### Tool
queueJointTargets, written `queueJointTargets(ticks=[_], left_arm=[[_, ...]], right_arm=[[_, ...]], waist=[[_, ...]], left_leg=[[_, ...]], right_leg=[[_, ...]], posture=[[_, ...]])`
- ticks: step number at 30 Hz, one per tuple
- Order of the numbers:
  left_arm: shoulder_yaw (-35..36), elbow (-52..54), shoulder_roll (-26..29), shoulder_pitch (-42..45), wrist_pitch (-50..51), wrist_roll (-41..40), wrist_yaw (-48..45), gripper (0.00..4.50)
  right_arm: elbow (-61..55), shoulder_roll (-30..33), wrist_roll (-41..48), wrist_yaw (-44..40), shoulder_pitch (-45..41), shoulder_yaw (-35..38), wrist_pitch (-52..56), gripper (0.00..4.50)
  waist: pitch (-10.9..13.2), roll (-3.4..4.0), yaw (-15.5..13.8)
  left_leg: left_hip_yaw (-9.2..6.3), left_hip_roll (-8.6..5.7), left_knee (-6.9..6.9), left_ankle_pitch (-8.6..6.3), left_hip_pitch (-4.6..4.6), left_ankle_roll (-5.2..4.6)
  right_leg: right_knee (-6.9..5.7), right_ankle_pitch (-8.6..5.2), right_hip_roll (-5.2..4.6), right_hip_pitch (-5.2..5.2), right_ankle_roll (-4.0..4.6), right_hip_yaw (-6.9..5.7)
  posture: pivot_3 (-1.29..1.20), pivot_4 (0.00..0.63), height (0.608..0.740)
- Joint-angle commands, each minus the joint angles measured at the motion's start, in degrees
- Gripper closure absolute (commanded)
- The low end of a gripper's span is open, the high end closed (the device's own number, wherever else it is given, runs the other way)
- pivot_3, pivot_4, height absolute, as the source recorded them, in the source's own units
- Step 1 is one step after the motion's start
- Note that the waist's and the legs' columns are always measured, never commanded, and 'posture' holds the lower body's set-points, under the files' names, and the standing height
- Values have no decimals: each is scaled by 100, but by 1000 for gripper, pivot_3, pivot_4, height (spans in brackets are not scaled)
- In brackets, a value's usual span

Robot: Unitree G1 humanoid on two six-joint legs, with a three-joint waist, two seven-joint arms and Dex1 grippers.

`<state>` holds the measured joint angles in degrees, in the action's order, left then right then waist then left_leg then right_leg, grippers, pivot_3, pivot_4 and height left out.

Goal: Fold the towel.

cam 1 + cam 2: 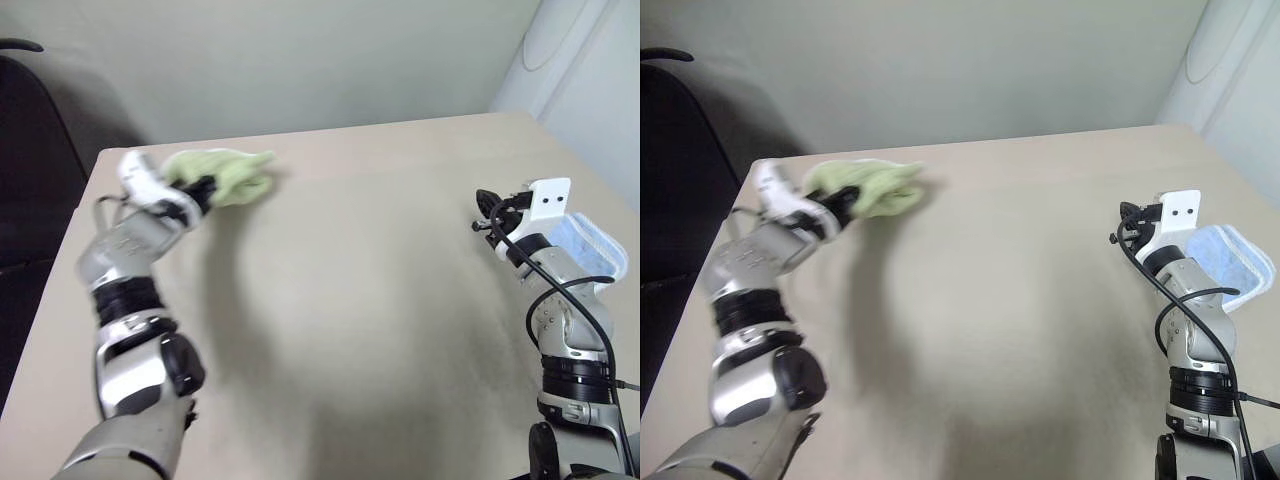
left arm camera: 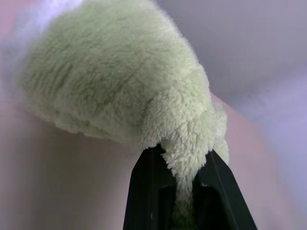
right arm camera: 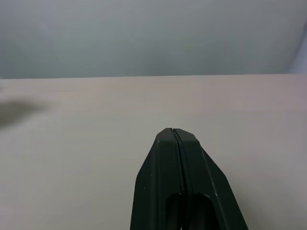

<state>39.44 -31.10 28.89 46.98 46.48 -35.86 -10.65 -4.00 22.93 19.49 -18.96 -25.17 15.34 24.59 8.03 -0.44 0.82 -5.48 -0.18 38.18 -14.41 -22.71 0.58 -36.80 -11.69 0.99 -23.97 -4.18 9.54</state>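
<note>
On the beige table [image 1: 380, 300], the left gripper [image 1: 205, 190] clamps the bunched green towel [image 1: 232, 175], probably lifting it to spread; the right gripper [image 3: 173, 136] is pressed together, empty.

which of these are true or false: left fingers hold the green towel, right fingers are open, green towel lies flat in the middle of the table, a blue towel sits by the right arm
1. The left gripper has its fingers clamped on the green towel. True.
2. The right gripper has its fingers open. False: they are pressed together with nothing between them.
3. The green towel lies flat in the middle of the table. False: it is bunched up in the left fingers near the table's far left corner.
4. A light blue towel lies on the table beside the right arm. True.
</note>
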Motion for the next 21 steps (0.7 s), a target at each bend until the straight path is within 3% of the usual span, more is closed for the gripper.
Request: queueJointTargets(ticks=[1,5,8,13,17,21], left_arm=[[608,-7,454,-762,-160,-91,141,4474],[972,369,268,-1560,54,-295,485,4474],[1080,593,87,-1822,47,-451,646,4474],[1075,759,18,-1952,31,-630,790,4474],[824,1907,-115,-2692,294,-1048,122,3246],[732,2690,-67,-3362,453,-1400,-306,3246]], right_arm=[[-61,-7,40,-37,-96,11,-174,4500],[159,-22,16,-128,-253,-109,-232,4500],[267,-17,-6,-183,-328,-198,-279,4500],[318,-6,-7,-205,-349,-234,-326,4500],[505,-152,-51,-299,-519,-459,-392,4500],[410,-224,-40,-289,-412,-475,-369,4500]], waist=[[0,-2,1],[-4,-12,-107],[-7,-16,-112],[-7,-17,-72],[-8,-18,1],[-8,-18,4]], left_leg=[[0,0,0,-2,-2,-3],[-12,-3,11,-4,-17,-6],[-21,-6,17,-6,-20,-8],[-14,-7,9,-2,-21,1],[-14,-3,3,-1,-21,4],[-16,4,-1,-2,-24,7]], right_leg=[[0,-3,0,-1,6,0],[-1,-9,-8,-33,21,-14],[-2,-19,-9,-31,81,-16],[-14,-9,-3,-19,68,-16],[-13,3,1,-27,48,-13],[-16,-5,4,-33,64,-17]], posture=[[0,150,735],[0,150,735],[0,150,735],[0,150,735],[0,150,735],[0,150,735]])
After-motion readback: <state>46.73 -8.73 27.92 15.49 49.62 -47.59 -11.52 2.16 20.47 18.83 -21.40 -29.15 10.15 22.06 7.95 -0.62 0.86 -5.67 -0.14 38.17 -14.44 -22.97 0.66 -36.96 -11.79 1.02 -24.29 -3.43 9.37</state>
